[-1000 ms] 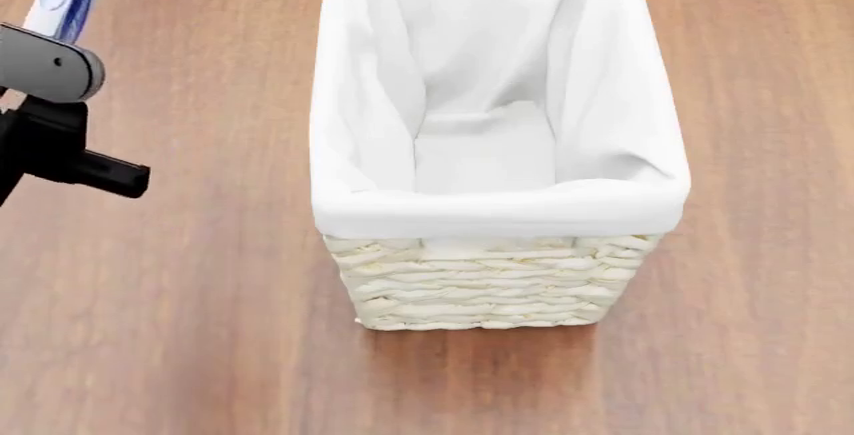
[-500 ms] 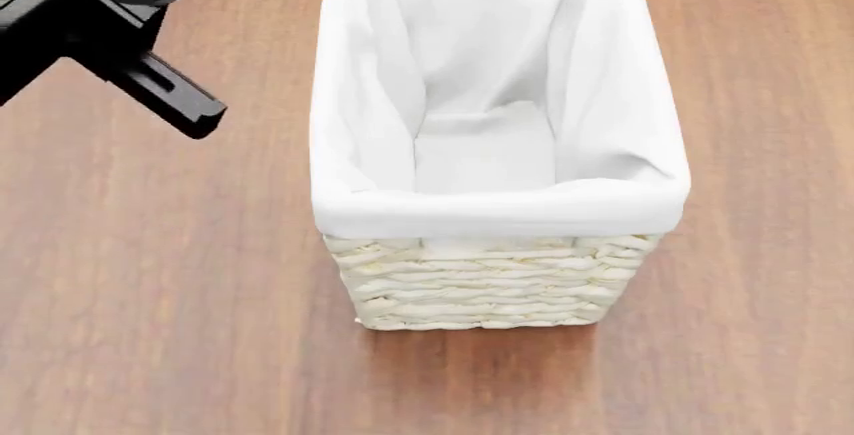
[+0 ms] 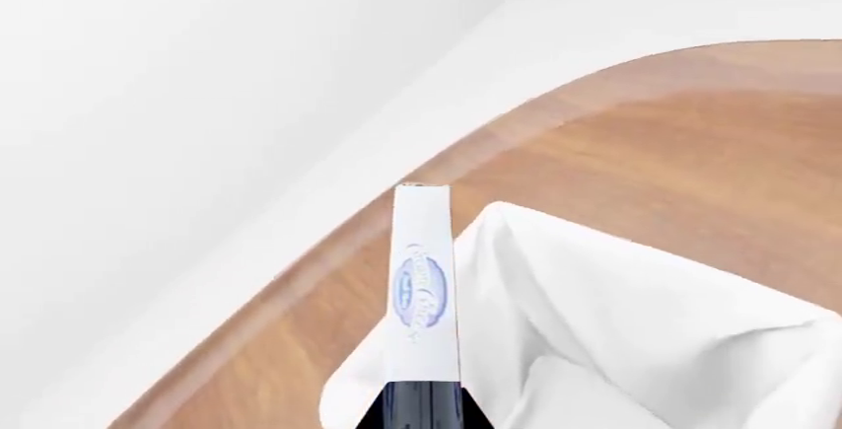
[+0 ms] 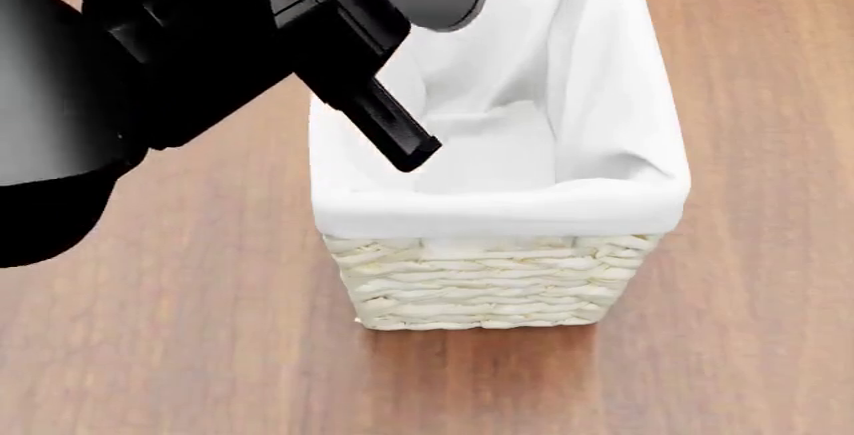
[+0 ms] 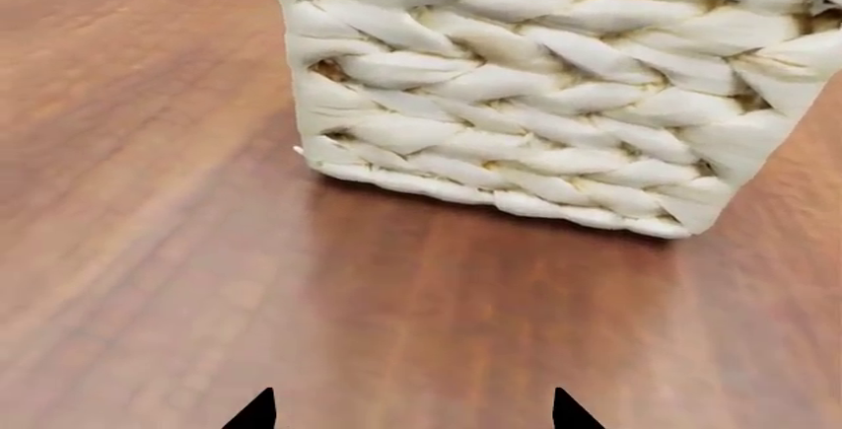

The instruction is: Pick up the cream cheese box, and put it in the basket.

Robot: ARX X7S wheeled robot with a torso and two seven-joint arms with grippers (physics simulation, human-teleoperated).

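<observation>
Wicker basket [image 4: 487,285] waits unfilled as the left gripper [image 3: 424,404] pinches the box [image 3: 425,291] edge-up above its liner rim (right gripper [image 5: 410,411] spread, idle near the base), so only the drop remains.

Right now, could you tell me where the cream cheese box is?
The cream cheese box is held edge-on in the left gripper, just above the basket rim in the left wrist view.

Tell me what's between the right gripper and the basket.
Only bare wooden table lies between the right gripper and the basket, seen in the right wrist view.
</observation>
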